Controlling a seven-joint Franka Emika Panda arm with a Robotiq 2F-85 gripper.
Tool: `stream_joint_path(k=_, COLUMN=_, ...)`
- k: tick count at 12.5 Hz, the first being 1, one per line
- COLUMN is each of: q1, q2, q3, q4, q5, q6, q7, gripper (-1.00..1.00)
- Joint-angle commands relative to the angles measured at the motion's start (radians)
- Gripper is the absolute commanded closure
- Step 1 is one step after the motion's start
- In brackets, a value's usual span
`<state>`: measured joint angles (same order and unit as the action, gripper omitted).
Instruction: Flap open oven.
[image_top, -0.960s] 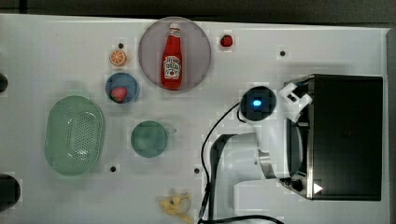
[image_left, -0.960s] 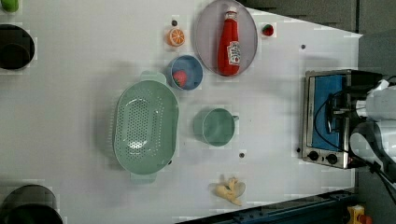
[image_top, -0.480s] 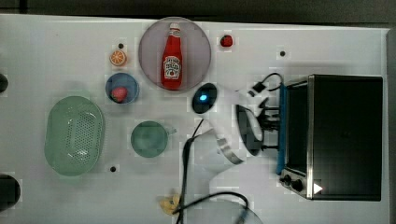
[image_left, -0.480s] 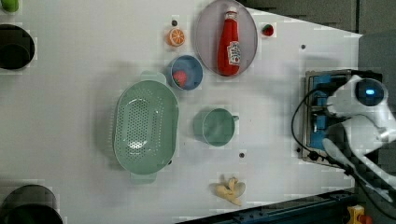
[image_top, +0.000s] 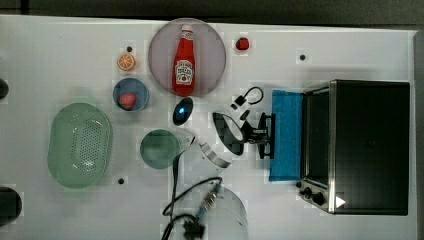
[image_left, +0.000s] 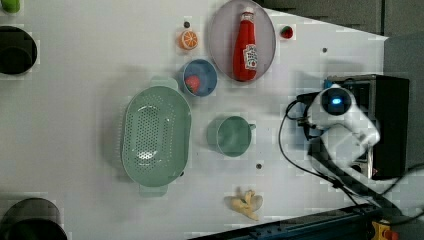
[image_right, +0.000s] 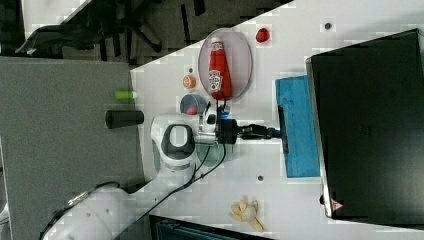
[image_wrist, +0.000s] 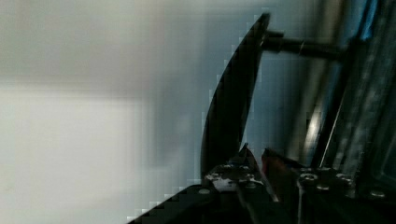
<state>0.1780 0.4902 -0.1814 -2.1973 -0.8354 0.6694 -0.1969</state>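
Top view – oven (image_top: 367, 145) door (image_top: 286, 135) flapped partway down, fingers (image_top: 266, 136) pinching handle (image_top: 272, 136), left view – door hidden.

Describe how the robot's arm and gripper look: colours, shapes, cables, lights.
The arm has rounded white segments with dark rings at the joints. A blue light glows on a dark round cap. Black cables loop along it. The gripper is black with slim dark fingers.

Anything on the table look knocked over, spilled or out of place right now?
Nothing looks spilled or damaged. The ketchup bottle lies on its side on the grey plate. The oven door is folded partway down, with the gripper at its handle.
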Motion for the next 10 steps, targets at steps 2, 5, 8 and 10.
stream_joint_path(k=2, q1=0.026, q2=0.075, q3=0.003, q4=0.050, q5=-0.017, q6=0.009, q7=0.206, gripper=0.65)
stream_joint_path(k=5, q1=0.024, q2=0.049, q3=0.002, q4=0.074, q5=0.014, q6=0.024, q7=0.212, gripper=0.65)
stream_joint_path(k=8, q1=0.011, q2=-0.025, q3=0.003, q4=0.074, q5=0.198, q6=0.088, q7=0.200, gripper=0.65)
stream_joint_path(k=10, q1=0.010, q2=-0.092, q3=0.003, q4=0.073, q5=0.370, q6=0.115, q7=0.198, gripper=0.65)
